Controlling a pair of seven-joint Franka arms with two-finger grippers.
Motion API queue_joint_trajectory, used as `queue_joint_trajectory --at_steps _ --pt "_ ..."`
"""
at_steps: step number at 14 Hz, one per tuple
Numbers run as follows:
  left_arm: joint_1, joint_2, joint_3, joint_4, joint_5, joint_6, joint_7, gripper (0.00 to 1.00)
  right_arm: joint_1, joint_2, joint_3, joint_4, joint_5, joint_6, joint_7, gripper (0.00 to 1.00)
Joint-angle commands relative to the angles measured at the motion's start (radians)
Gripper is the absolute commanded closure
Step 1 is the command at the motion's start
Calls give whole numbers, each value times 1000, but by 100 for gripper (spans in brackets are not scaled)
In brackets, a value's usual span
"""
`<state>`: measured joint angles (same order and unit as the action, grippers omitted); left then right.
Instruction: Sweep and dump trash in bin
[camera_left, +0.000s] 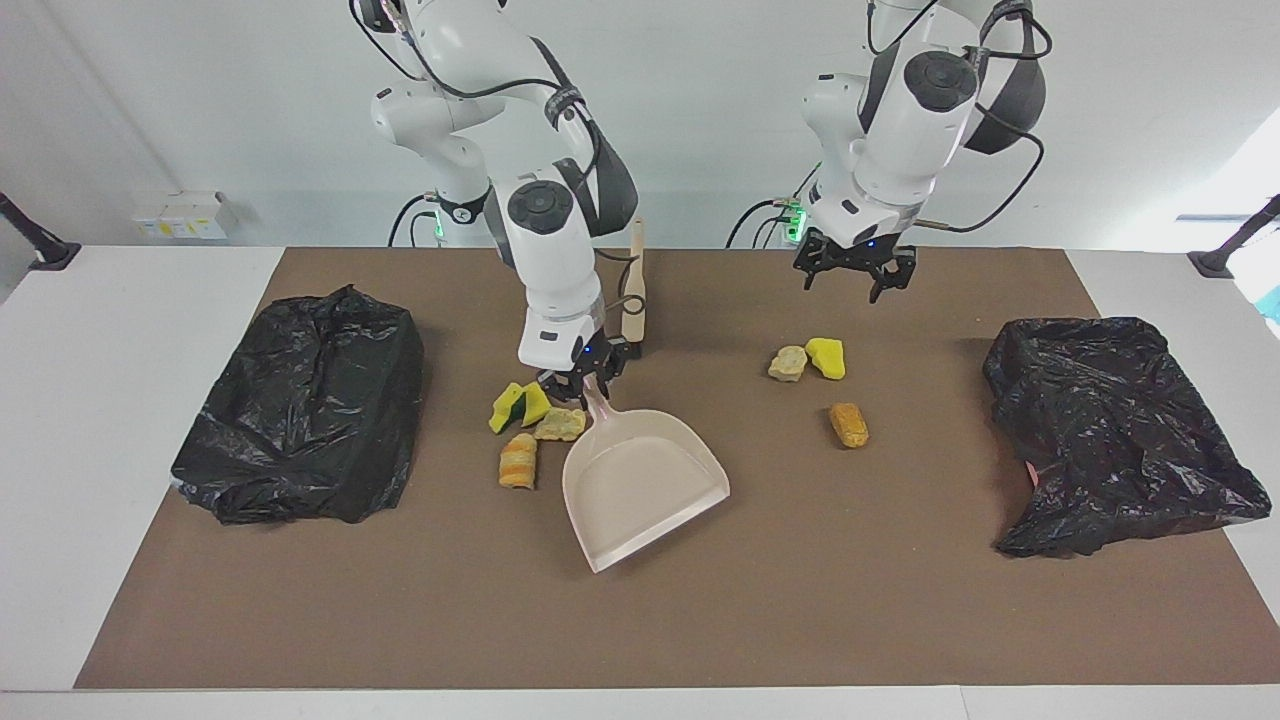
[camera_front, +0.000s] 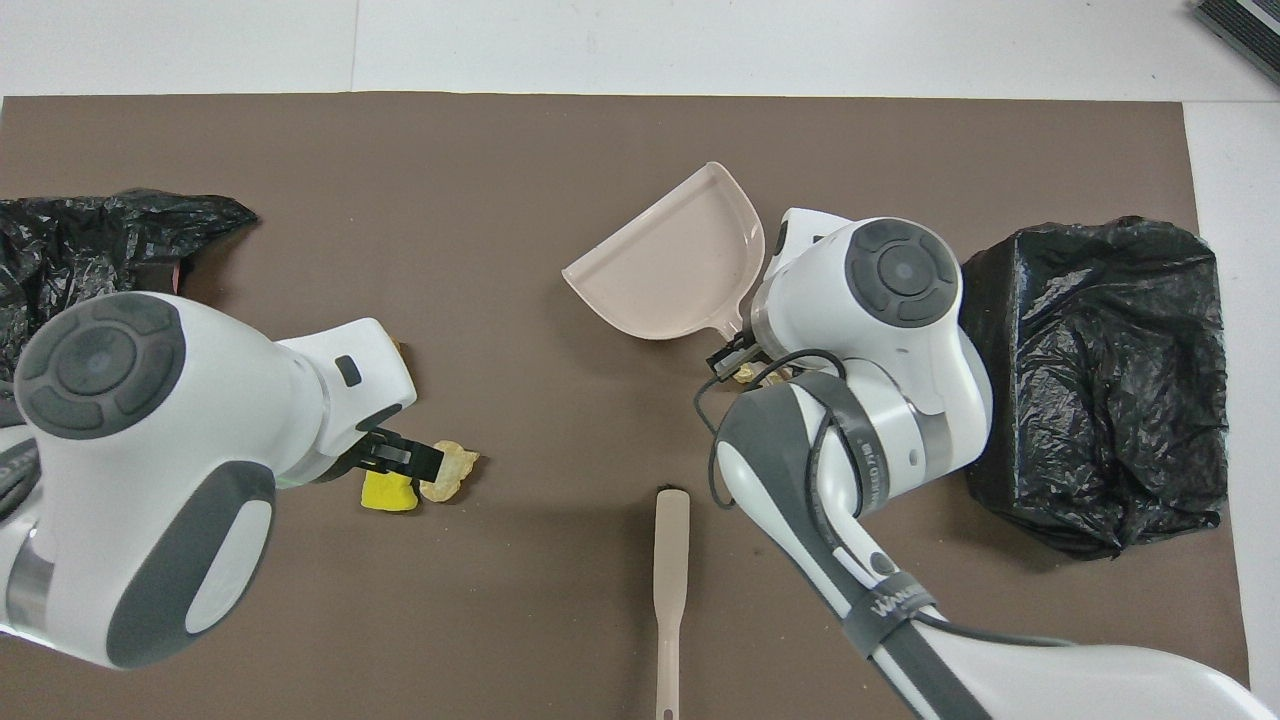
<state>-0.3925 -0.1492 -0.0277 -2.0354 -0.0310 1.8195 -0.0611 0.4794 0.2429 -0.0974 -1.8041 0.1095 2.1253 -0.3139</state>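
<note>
Right gripper (camera_left: 583, 385) down on dustpan (camera_left: 645, 480) handle, fingers apparently pinching it; trash (camera_left: 530, 425) just beside pan. Left gripper (camera_left: 853, 272) spread, over second trash cluster (camera_left: 810, 362). Next: left fetches brush (camera_left: 634, 290).

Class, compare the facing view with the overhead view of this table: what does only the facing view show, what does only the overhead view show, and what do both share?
Only the facing view shows the three scraps beside the dustpan handle fully: a yellow-green sponge piece, a beige lump and a striped bread chunk. It also shows the orange chunk and the left gripper hanging above the table.

Only the overhead view shows the brush handle with no cable across it.

Both share the dustpan, the right gripper at its handle, two black bags, and a yellow sponge piece beside a beige lump.
</note>
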Motion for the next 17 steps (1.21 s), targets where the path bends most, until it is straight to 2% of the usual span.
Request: queue_joint_trajectory --at_steps 1,4,6,8,12,15,17 --pt "-89 -82 15 -89 -9 60 -49 0 -53 -54 11 -9 -13 -80 -306 100" --pt "-160 -87 15 -89 -23 87 -135 0 -87 -63 11 -15 -16 -154 -572 100" --pt "-184 -81 15 -92 -59 115 -146 0 -96 -70 10 -32 -33 -157 -660 100" --pt "-262 -84 17 -135 -64 176 -221 0 -104 -60 11 -38 -63 -145 -740 100" --pt "-385 -70 17 -161 -64 236 -333 0 -65 -17 13 -37 -117 -79 -745 100" --pt "-472 -4 17 -227 -64 390 -414 0 -64 -8 18 -35 -113 -53 -735 100" --pt "-505 3 17 -278 -64 434 -425 0 -41 12 19 -29 -109 -29 -723 100"
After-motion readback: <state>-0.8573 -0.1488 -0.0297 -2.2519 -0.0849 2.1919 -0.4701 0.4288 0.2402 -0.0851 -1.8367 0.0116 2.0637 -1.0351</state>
